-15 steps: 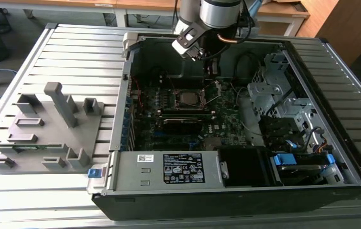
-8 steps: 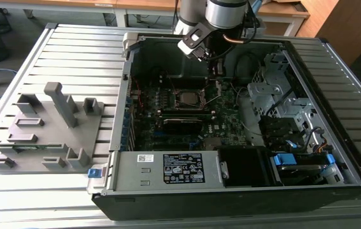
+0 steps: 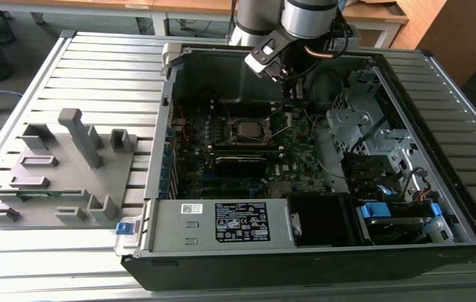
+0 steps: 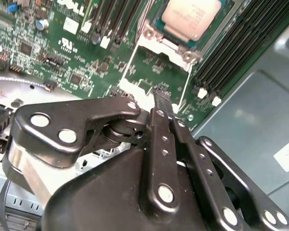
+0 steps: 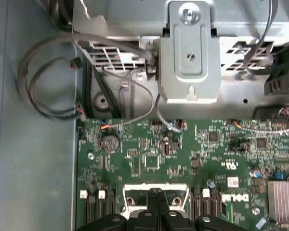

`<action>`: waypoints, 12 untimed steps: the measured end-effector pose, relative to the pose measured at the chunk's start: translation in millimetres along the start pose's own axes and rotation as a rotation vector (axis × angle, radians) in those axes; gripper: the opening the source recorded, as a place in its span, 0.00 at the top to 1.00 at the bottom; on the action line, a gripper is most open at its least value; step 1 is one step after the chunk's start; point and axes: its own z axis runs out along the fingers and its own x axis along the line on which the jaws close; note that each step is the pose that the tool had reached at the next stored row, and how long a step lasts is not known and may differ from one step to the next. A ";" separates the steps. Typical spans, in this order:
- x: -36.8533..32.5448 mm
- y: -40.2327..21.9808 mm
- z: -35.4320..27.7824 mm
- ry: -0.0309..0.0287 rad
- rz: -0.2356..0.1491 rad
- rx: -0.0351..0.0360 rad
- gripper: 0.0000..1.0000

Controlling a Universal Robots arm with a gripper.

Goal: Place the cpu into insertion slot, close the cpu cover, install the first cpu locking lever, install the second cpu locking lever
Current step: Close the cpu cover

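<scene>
Exterior view: an open computer case [image 3: 305, 270] lies on a slatted table [image 3: 95, 69], and the arm reaches down into it
Gripper position: in the exterior view the gripper [image 3: 292, 99] hangs low over the green circuit board [image 3: 195, 182], just to the exterior view's right of the socket
Gripper fingers: in the second wrist view the gripper [image 4: 161, 94] has its two black fingers pressed together, the tips meeting with no gap that I can see; whether anything is pinched between them I cannot tell
Cpu: the cpu [image 4: 190, 17] sits flat in the insertion slot [image 4: 183, 43], its silver-grey top facing up
Cpu cover: the cpu cover [image 4: 130, 62] is swung open off the slot, with green board showing through its square cut-out
Contact: the fingertips sit at the cover's edge farthest from the cpu; touching or just above it, I cannot tell
First wrist view: the gripper [image 5: 156, 192] is over the pale frame of the cover [image 5: 135, 186]; past it are loose grey cables [image 5: 43, 77] and a metal bracket [image 5: 190, 57]
Beside the case: a grey fixture tray [image 3: 53, 182] rests on the table at the exterior view's left, well apart from the gripper
</scene>
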 end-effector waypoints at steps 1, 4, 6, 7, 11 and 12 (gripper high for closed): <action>0.1 2.0 0.2 0.0001 0.000 0.0000 0.89; 0.2 8.4 0.7 0.0001 0.000 0.0001 0.89; 0.2 12.3 1.0 0.0000 0.000 0.0001 0.89; 0.3 14.2 1.2 0.0000 0.000 0.0001 0.89; 0.4 21.2 1.7 0.0000 0.000 0.0001 0.89; 0.4 22.9 1.9 -0.0001 0.000 0.0001 0.89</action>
